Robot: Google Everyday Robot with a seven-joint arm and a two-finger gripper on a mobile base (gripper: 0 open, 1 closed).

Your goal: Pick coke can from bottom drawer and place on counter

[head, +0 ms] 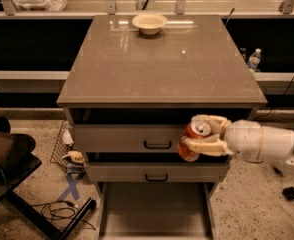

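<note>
The red coke can point(192, 141) with its silver top is held in my gripper point(201, 137), which is shut on it from the right. The can is tilted and hangs in front of the upper drawers, just below the counter's front edge. My white arm point(259, 141) reaches in from the right. The bottom drawer point(154, 211) is pulled open below, a flat grey tray with nothing showing in it. The counter point(162, 64) is the glossy grey-brown top above.
A cream bowl point(149, 22) stands at the back of the counter. Two closed drawers with black handles point(157, 145) sit under the top. A water bottle point(254, 60) stands at right behind. A dark chair point(7, 159) and cables point(62, 211) lie on the floor at left.
</note>
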